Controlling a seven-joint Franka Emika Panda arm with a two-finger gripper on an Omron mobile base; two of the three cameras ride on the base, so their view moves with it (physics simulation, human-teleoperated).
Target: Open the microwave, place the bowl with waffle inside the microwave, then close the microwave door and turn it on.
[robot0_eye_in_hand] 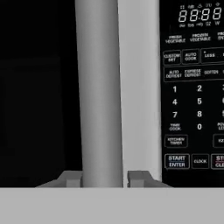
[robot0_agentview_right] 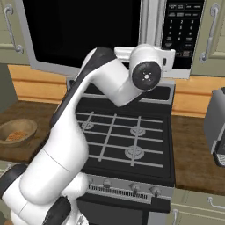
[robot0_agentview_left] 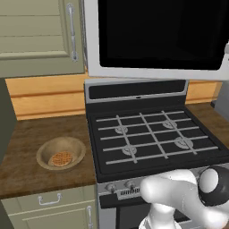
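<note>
Tool [robot0_eye_in_hand: 103,179] sits closed around the vertical silver-grey bar handle [robot0_eye_in_hand: 98,92] of the wide silver-grey microwave door with black glass window [robot0_agentview_left: 156,36]; both dark finger tips flank the bar at the bottom centre of the hand view. The door looks barely off shut, if at all. Main risk: the grip sits low on a smooth round bar, so a pull not following the hinge arc could slide the fingers off. Dark button panel [robot0_eye_in_hand: 194,100] lies just right of the handle; a sideways slip could press a key. Tan wooden-looking bowl [robot0_agentview_left: 61,153] with orange-brown grid waffle [robot0_agentview_left: 60,159] waits on the brown tabletop [robot0_agentview_left: 27,152], lower left of the left base view, well apart from the arm.
</note>
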